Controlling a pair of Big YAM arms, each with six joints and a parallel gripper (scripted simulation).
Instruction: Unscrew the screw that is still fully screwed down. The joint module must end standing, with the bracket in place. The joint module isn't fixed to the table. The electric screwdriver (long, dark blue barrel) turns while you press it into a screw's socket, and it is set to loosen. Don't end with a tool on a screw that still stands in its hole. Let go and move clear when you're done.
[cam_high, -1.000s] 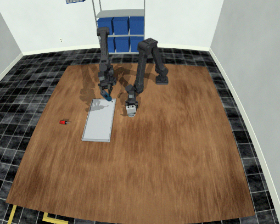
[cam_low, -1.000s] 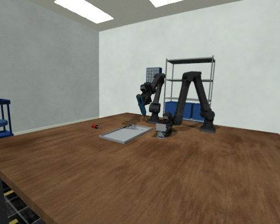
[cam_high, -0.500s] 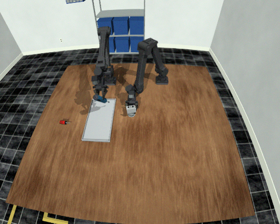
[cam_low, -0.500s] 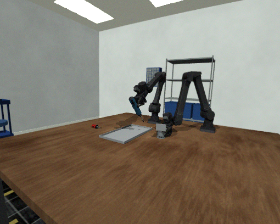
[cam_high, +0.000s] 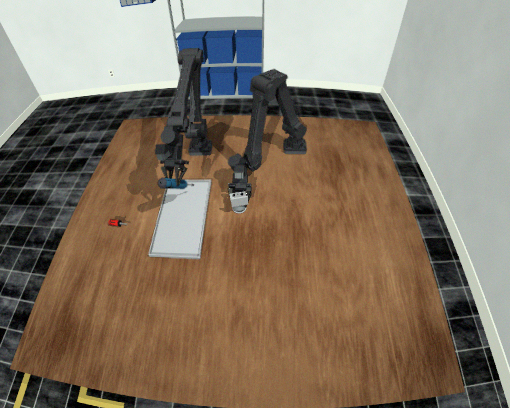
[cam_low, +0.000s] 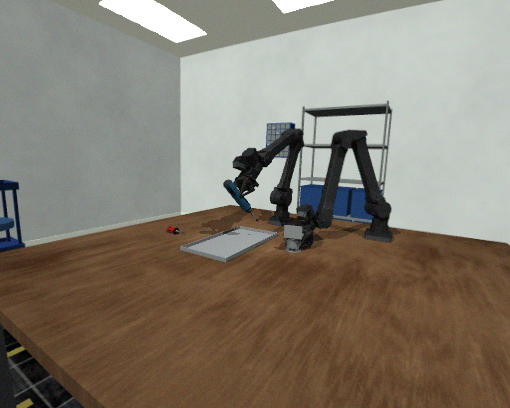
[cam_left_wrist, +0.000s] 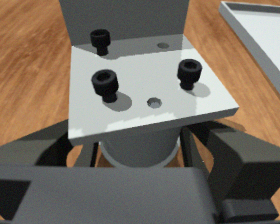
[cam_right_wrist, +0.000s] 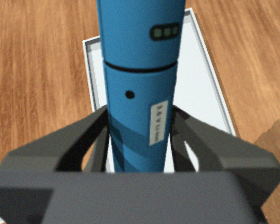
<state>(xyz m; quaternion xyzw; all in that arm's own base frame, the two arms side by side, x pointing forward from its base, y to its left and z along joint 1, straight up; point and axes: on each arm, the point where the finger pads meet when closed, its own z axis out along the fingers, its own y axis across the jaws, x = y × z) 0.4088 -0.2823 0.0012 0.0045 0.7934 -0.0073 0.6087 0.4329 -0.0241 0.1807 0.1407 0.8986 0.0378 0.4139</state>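
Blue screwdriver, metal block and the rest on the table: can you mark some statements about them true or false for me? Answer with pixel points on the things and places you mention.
1. Three black screws (cam_left_wrist: 105, 81) (cam_left_wrist: 189, 71) (cam_left_wrist: 100, 38) stick up from the metal bracket (cam_high: 239, 200) (cam_low: 293, 231) (cam_left_wrist: 135, 75). True.
2. The right tool (cam_high: 177, 183) (cam_low: 241, 194) (cam_right_wrist: 139, 112) holds the blue screwdriver (cam_high: 175, 184) (cam_low: 237, 196) (cam_right_wrist: 140, 115). True.
3. The blue screwdriver's tip is pressed into a screw. False: it hangs in the air, away from the bracket.
4. The red screwdriver (cam_high: 115, 223) (cam_low: 173, 230) lies in the tray (cam_high: 180, 220) (cam_low: 225, 245) (cam_left_wrist: 265, 30) (cam_right_wrist: 200, 75). False: it lies on the table (cam_high: 300, 300) (cam_low: 300, 325) (cam_left_wrist: 30, 75) (cam_right_wrist: 45, 75) beside it.
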